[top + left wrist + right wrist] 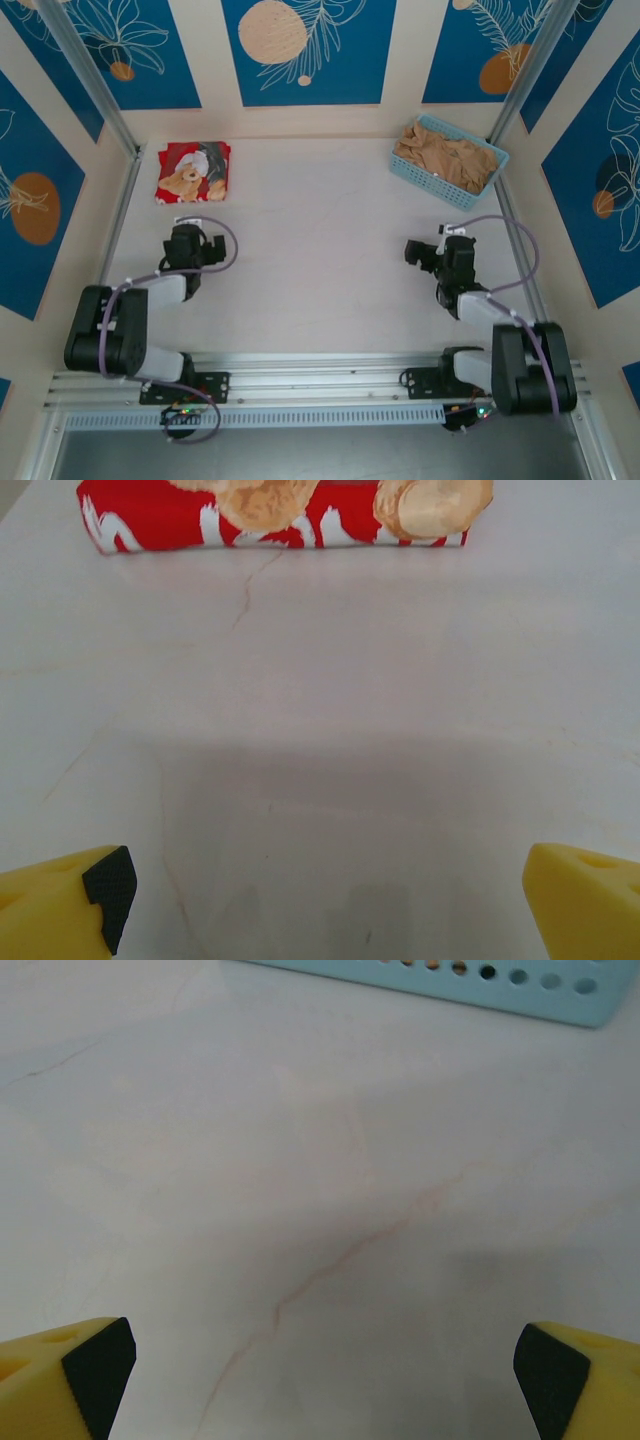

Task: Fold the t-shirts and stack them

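A folded red t-shirt (pixel 194 171) with a tan, white and black print lies at the table's back left; its near edge, the red t-shirt (pixel 280 515), crosses the top of the left wrist view. Crumpled tan-beige t-shirts (pixel 447 155) fill the basket at the back right. My left gripper (pixel 187 238) hovers just in front of the red shirt, open, its yellow fingers (pixel 60 905) wide apart over bare table. My right gripper (pixel 440 252) sits in front of the basket, open too, yellow fingers (pixel 65 1375) spread with nothing between them.
The light blue lattice basket (pixel 487 179) stands at the back right corner; its wall, the basket (pixel 480 985), runs along the top of the right wrist view. Aluminium frame posts (pixel 110 215) and patterned walls border the white marbled table (pixel 320 240).
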You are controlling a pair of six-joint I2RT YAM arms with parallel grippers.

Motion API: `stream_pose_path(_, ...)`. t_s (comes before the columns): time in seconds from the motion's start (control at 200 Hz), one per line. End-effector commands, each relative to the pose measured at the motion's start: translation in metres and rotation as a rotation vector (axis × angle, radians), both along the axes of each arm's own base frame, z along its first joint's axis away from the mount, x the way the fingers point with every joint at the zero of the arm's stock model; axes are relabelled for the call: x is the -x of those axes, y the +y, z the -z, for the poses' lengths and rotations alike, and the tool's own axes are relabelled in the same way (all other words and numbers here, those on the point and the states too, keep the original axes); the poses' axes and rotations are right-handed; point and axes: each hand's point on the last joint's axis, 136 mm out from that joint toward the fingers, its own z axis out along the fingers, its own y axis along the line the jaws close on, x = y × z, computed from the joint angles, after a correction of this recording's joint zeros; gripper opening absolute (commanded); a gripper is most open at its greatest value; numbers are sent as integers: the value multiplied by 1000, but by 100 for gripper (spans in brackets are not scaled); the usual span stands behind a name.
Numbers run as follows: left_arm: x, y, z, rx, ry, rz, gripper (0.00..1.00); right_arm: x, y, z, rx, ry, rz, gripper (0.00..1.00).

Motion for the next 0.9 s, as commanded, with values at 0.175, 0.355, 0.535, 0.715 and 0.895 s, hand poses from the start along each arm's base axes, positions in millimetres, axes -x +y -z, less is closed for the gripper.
stream_pose_path(0.175, -18, -10, -28, -17, -284, 91, 100, -50, 7, -32, 29, -244, -108, 99)
stream_pose_path(0.355, -21, -13, -23, -18, -236, 103, 100, -59, 8, -22, 40, -213, -113, 99)
stream_pose_path(0.535, -21, -12, -23, -19, -236, 102, 100, -61, 12, -19, 68, -190, -116, 100)
stream_pose_path(0.715, -20, -14, -24, -27, -239, 107, 100, -60, 13, -20, 76, -199, -119, 99)
stream_pose_path(0.895, -24, -28, -23, -19, -218, 189, 100, -60, 13, -21, 77, -202, -119, 99)
